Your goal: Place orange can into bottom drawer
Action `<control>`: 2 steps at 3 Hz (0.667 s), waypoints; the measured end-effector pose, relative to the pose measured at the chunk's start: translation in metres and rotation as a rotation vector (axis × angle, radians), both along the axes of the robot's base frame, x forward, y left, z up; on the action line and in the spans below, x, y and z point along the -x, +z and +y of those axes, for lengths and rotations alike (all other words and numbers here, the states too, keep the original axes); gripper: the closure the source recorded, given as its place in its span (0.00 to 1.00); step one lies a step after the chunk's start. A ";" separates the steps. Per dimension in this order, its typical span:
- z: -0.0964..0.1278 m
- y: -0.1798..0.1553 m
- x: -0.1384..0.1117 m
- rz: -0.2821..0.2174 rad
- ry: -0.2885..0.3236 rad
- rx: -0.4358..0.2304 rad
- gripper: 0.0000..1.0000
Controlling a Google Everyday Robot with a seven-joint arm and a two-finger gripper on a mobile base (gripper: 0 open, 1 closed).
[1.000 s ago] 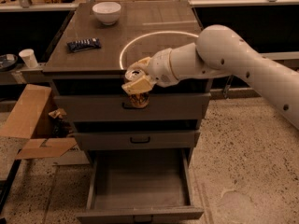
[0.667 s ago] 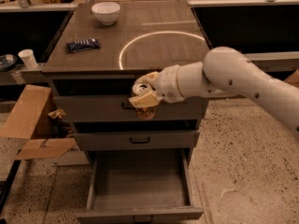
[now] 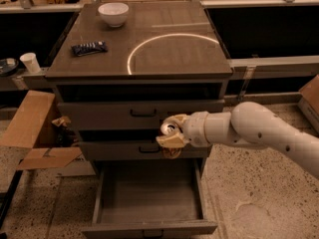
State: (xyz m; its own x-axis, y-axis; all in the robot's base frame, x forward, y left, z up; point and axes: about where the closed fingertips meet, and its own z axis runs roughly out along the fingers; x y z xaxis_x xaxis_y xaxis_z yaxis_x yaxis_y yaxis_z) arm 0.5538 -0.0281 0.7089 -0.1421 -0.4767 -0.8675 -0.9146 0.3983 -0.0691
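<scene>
Camera view: the tool (image 3: 171, 132) hangs in front of the cabinet (image 3: 99, 114), level with its middle drawer (image 3: 114, 151). Its two tan fingers (image 3: 169, 141) are clamped on the orange can (image 3: 168, 128), whose silver top shows between them. Directly below, the bottom drawer (image 3: 149, 193) stands pulled out from the cabinet. A white bowl (image 3: 113, 13) and a dark packet (image 3: 89, 48) rest on the cabinet's top surface (image 3: 169, 54).

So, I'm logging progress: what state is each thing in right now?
orange can: gripped in the hand, outside the drawers
hand: shut on the orange can, before the middle drawer
bottom drawer: pulled open
middle drawer: shut
top drawer: shut
bowl: upright
</scene>
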 end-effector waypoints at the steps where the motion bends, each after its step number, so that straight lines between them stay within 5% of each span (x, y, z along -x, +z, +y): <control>1: -0.020 -0.069 0.009 0.038 -0.054 -0.051 1.00; 2: -0.020 -0.068 0.009 0.037 -0.053 -0.050 1.00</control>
